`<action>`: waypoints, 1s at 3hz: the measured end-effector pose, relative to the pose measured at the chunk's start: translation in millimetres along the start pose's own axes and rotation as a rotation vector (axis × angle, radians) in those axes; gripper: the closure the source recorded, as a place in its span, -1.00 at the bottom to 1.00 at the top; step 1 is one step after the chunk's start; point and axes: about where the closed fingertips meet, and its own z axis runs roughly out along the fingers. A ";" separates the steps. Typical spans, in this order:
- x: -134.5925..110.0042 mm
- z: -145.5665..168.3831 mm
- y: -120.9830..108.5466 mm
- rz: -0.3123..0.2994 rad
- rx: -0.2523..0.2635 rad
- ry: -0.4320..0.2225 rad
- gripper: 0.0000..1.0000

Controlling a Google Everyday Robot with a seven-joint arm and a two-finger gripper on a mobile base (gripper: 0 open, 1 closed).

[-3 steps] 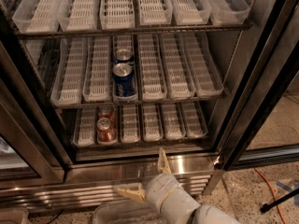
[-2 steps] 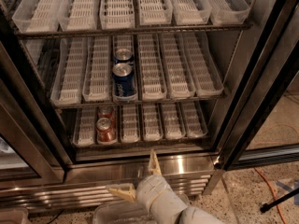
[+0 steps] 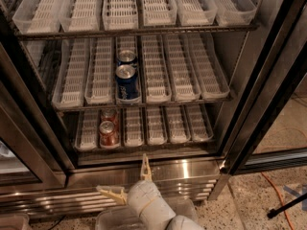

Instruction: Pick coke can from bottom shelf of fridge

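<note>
The fridge [image 3: 158,174] stands open in front of me, with a shiny steel base and wire racks of white trays. A red coke can [image 3: 108,133] with a silver top stands at the front of the second lane of the bottom shelf [image 3: 168,128]; a second red can [image 3: 110,114] stands right behind it. My gripper [image 3: 128,177] is low in the view, in front of the steel base, below and a little right of the can. Its two tan fingers [image 3: 145,167] are spread wide and hold nothing.
Two blue soda cans [image 3: 127,82] stand in a lane on the middle shelf, above the red cans. The dark-framed right door [image 3: 268,95] stands open at the right. An orange cable [image 3: 276,193] lies on the speckled floor at the right. A clear bin [image 3: 108,219] sits by my arm.
The gripper has shifted left and down toward the fridge base, fingers still spread. The cans have not moved.
</note>
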 end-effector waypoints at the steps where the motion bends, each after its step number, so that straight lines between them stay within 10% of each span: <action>1: 7.5 15.7 4.0 0.022 0.015 -0.051 -1.00; 3: 6.3 50.2 -1.7 0.015 0.056 -0.076 -1.00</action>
